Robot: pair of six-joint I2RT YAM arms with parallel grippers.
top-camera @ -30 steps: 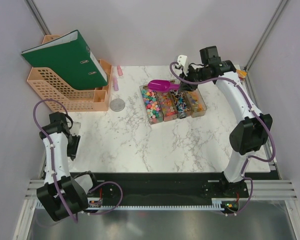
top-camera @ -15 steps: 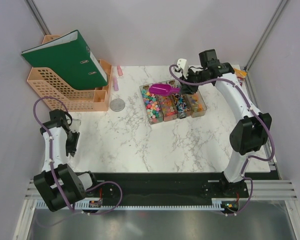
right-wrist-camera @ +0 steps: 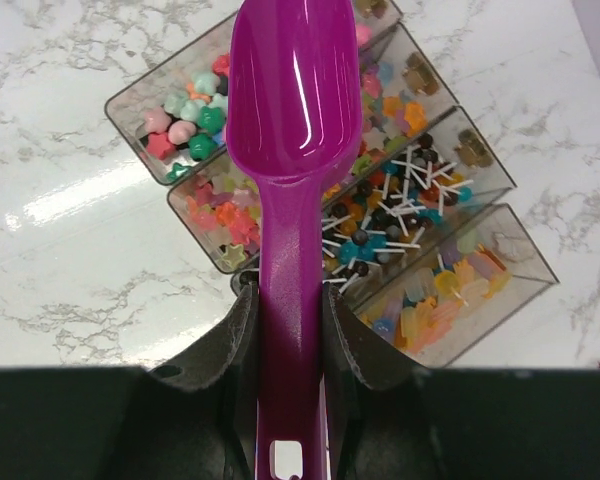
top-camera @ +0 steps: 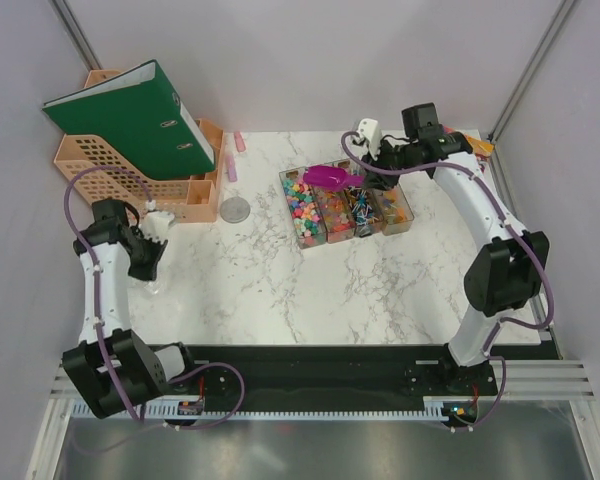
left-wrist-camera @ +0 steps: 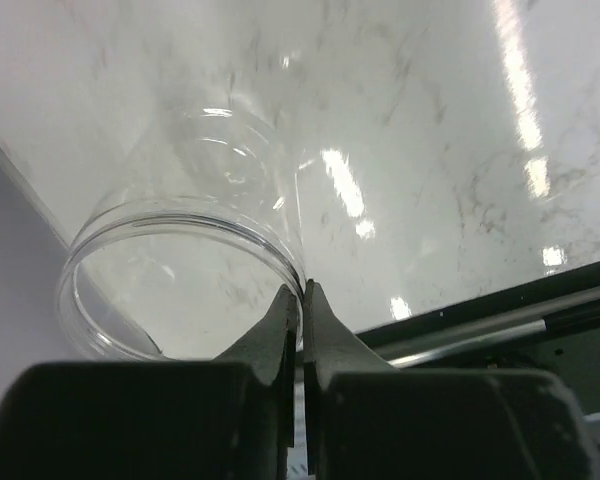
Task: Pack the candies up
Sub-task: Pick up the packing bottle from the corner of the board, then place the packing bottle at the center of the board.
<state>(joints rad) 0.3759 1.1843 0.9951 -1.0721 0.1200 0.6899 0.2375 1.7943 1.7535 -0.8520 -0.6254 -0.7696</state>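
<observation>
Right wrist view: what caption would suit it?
Right gripper holds the purple scoop over clear trays of colourful candies on a marble table.

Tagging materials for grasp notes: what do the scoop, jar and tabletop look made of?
Scoop: glossy purple plastic, going by its bright highlights and moulded handle hole.
Jar: clear plastic or glass, unsure which; thin see-through wall.
Tabletop: marble-look, white with grey veins, polished enough to mirror lights; possibly laminate.
</observation>
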